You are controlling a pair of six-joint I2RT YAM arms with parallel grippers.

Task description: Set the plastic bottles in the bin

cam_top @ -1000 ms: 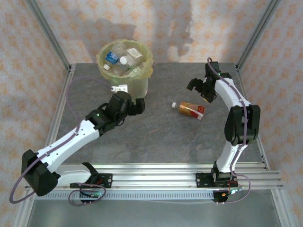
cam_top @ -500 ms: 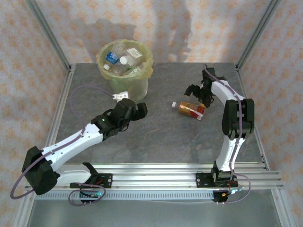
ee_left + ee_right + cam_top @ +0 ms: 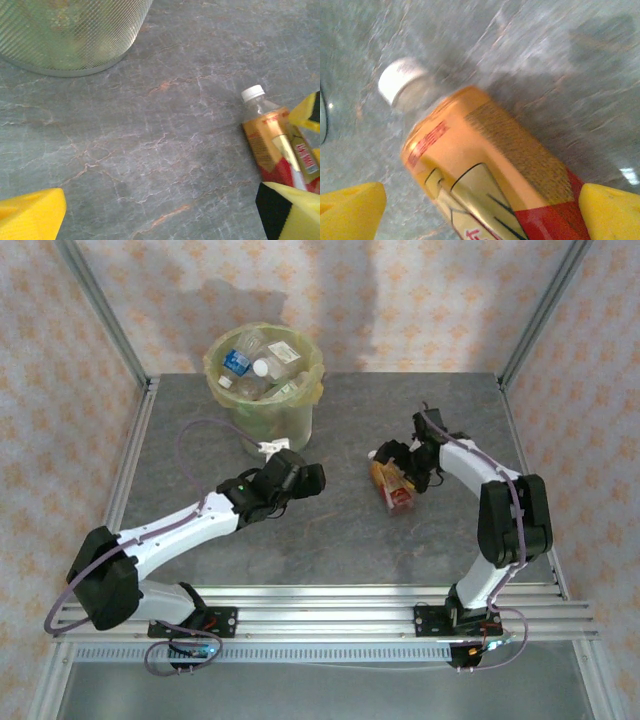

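One plastic bottle [image 3: 394, 494] with an orange and red label and a white cap lies on its side on the grey table. My right gripper [image 3: 403, 468] is lowered over it and open. In the right wrist view the bottle [image 3: 485, 165] lies between the two yellow fingertips [image 3: 351, 212], cap pointing up and left. My left gripper [image 3: 312, 478] is open over bare table just left of the bottle, holding nothing. The left wrist view has the bottle [image 3: 272, 145] at its right edge. The bin [image 3: 300, 390] stands at the back left with several bottles [image 3: 262, 368] inside.
The bin's ribbed wall [image 3: 70, 35] is close on the upper left of the left wrist view. Metal frame posts [image 3: 105, 315] rise at the table's back corners. A rail [image 3: 330, 615] runs along the near edge.
My right gripper has come down and left onto the bottle, which has turned from lying crosswise to pointing away. My left arm has reached rightward from the bin toward the bottle.
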